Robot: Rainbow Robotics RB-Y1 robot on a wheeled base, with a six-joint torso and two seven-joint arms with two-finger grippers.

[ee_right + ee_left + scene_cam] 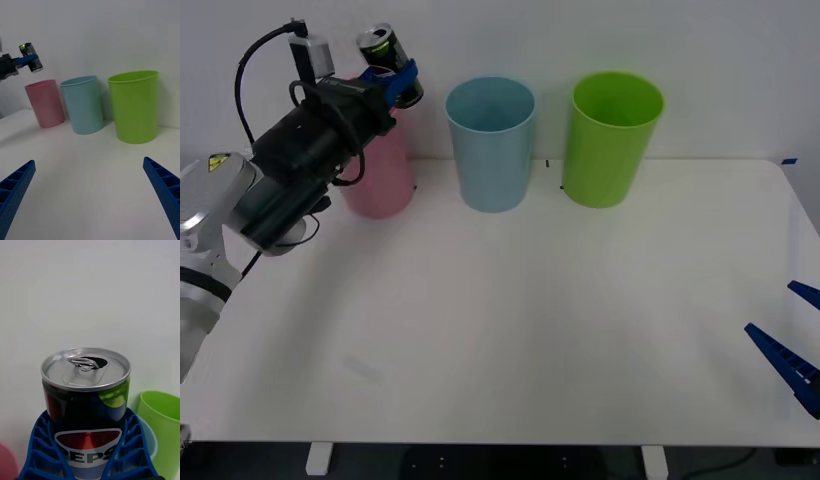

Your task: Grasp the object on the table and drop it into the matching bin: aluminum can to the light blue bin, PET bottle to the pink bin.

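The left gripper (394, 82) is raised at the far left of the scene, above the pink bin (380, 180), with its blue ribbed fingers (45, 450) clamped on the aluminum can (392, 63). The can is held well clear of the white surface (510, 330), tilted so its silver top leans toward the left; from the left wrist view the fingers wrap both sides of the dark body, with the red-white-blue logo between them and the opened pull tab on top. The can hangs over the pink bin's rim rather than over the light blue bin (491, 145), which stands just to the right of the pink one. A green bin (612, 140) stands further right again, and all three sit upright in a row along the far edge of the surface, close to the wall, with small gaps between them. From the right wrist view the same row shows pink, light blue, green, with the can and the fingers gripping it high above the pink bin. The right gripper (792, 345) waits raised at the near right edge of the surface, well apart from the bins; its two blue fingers (165, 191) are spread wide, holding nothing. The white and silver left arm (290, 170) reaches up from the near left toward the bins.
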